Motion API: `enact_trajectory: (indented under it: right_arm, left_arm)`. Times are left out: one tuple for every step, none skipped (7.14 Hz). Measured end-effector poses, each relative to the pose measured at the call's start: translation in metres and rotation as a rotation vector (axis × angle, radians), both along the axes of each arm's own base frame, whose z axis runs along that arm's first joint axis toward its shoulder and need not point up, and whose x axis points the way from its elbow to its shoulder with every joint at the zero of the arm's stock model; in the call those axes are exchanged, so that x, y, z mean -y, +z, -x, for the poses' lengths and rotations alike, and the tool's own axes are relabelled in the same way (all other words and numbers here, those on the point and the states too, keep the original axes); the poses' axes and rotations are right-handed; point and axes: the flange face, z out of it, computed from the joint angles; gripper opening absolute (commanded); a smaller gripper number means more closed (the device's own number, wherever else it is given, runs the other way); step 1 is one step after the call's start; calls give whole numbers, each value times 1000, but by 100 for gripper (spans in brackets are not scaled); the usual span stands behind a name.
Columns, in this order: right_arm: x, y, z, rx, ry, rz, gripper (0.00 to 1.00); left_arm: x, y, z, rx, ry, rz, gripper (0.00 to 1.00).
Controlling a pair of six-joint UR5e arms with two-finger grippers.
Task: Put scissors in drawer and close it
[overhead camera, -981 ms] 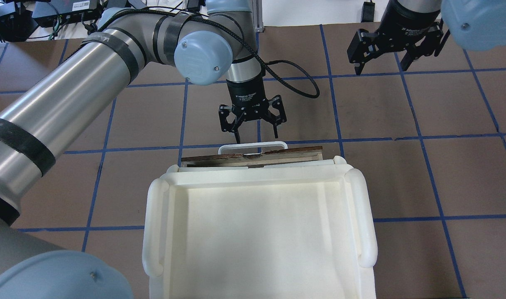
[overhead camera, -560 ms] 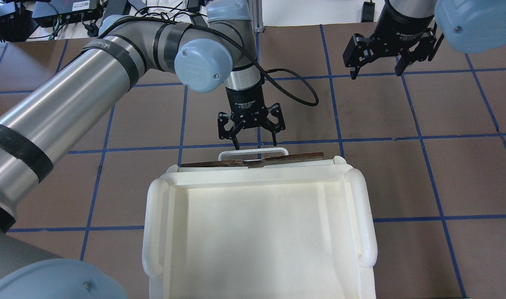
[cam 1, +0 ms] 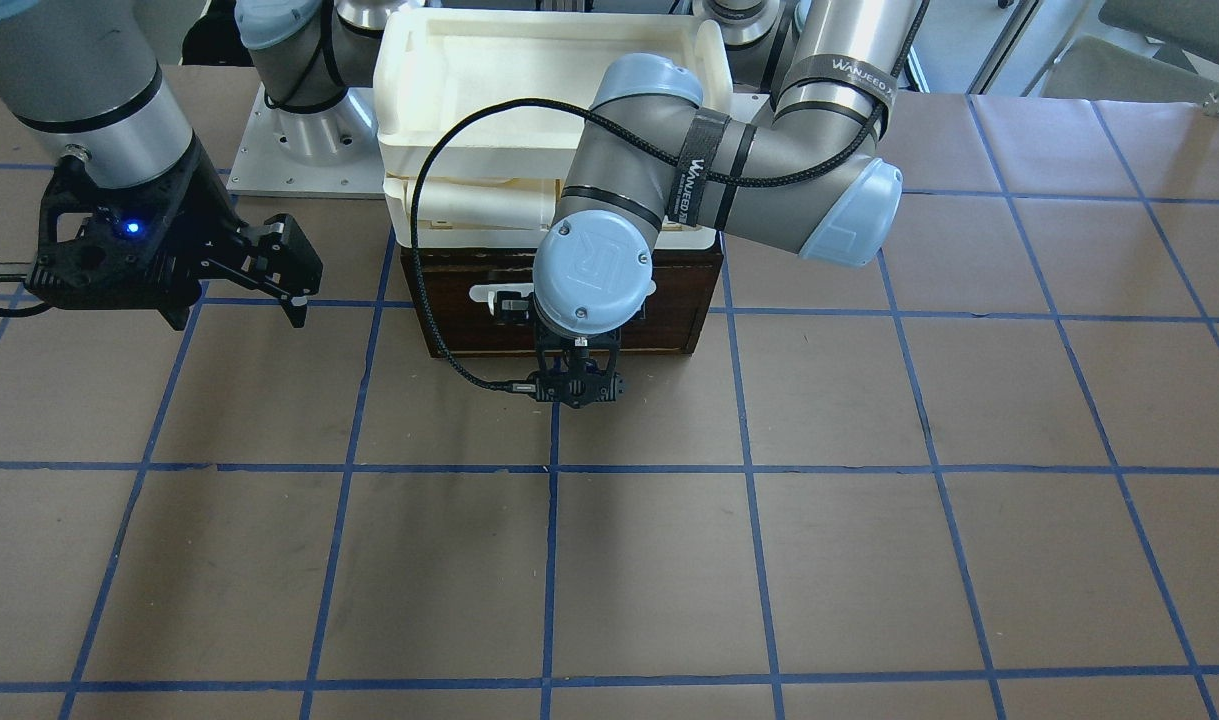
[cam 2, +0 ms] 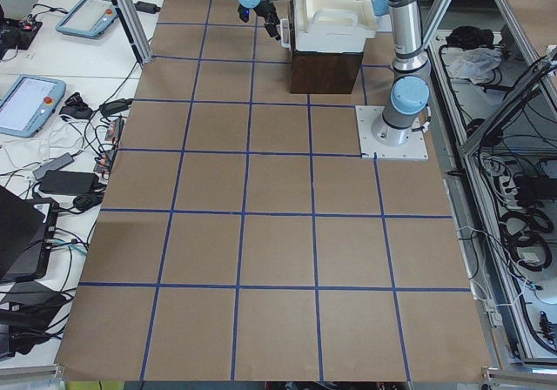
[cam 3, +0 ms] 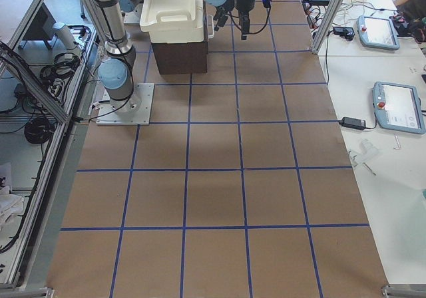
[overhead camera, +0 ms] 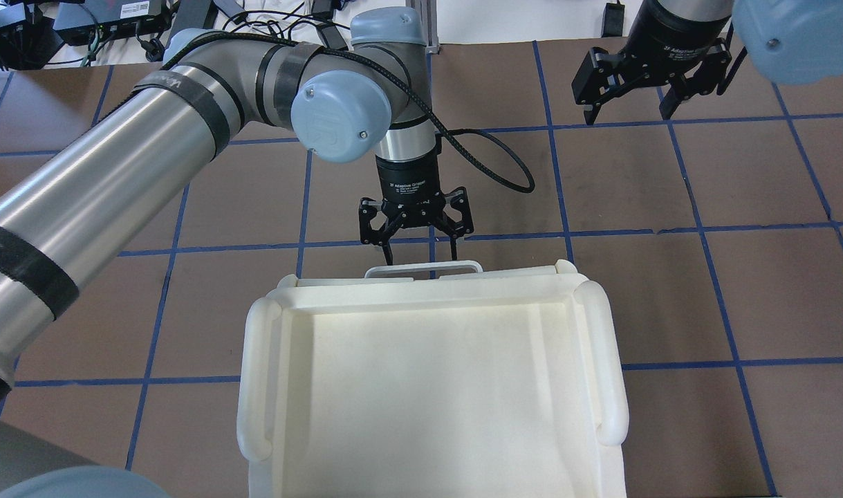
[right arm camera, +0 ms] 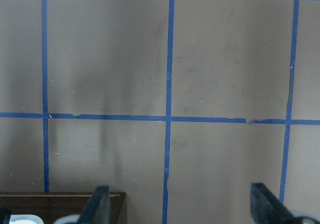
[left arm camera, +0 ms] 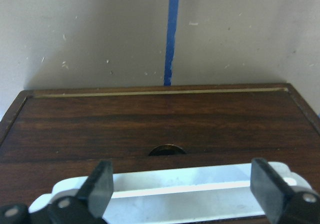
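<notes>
Your left gripper point(overhead camera: 422, 259), jaws spread, at the white handle point(left arm camera: 175, 194) of the drawer point(left arm camera: 160, 124), cream tray point(overhead camera: 421, 296) stacked overhead, right gripper point(overhead camera: 628, 114) spread, well aside.

The drawer point(left arm camera: 150, 119) — dark glossy wood, its bar handle point(left arm camera: 180, 194) smooth white plastic.

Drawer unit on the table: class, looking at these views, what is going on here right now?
The robot's left hand, fingers open, is at the white bar handle of the drawer, not clamped on it. The drawer looks pushed in, with only its handle showing past the cream tray from overhead. The scissors show in no view, so whether they are inside cannot be confirmed. The right hand is open over the table, holding nothing.
</notes>
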Motion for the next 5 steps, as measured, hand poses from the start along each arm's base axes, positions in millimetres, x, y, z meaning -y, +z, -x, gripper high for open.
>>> enact_trajectory:
  right_arm:
    - [-1,4,0,0,0,12,100]
    - [-2,7,-1,11,0,21,100]
    - [-3,8,-3,31,-1,25,100]
    - [-2,8,-4,42,-1,26,100]
    - [-3,8,-4,42,-1,25,100]
  left_arm:
    - [-1,1,0,1,-2,-2,100]
    - [-2,-1,2,3,-4,-7,100]
    - [-3,-4,4,4,-6,-10,100]
    - [-4,-4,6,4,-8,-13,100]
    - [-7,-4,9,5,-12,-16,100]
